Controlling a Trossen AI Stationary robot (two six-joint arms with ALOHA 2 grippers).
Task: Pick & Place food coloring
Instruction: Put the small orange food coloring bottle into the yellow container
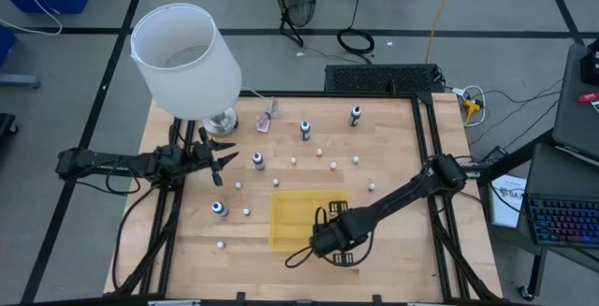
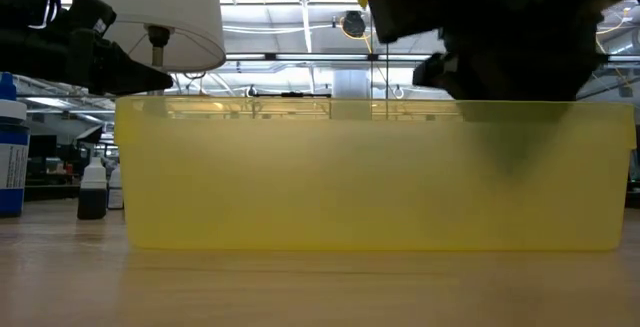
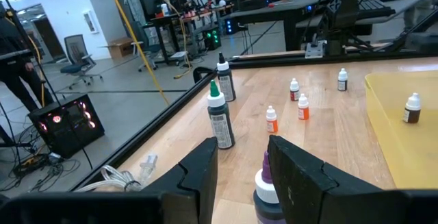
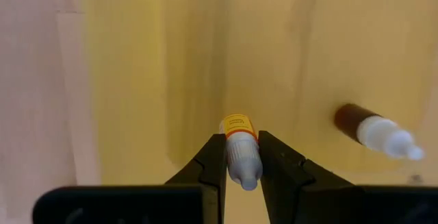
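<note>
My right gripper points down over the near part of the flat yellow tray, shut on a tiny food coloring bottle with a white top and a yellow-orange body. A brown bottle with a white cap stands in the tray. My left gripper waits level at the table's left, open. A purple-capped bottle stands on the table just ahead of its fingers. My right gripper pinches the tiny bottle's white upper part between its two fingers, coming from above and pointing down. The yellow-orange lower end sticks out below the fingertips, over the tray's floor. I cannot tell whether that end touches the floor.
Several more bottles stand scattered on the wooden top, among them dark ones and small orange ones. A lamp with a white shade and a bundled white cord with a clear plug are at the far left.
</note>
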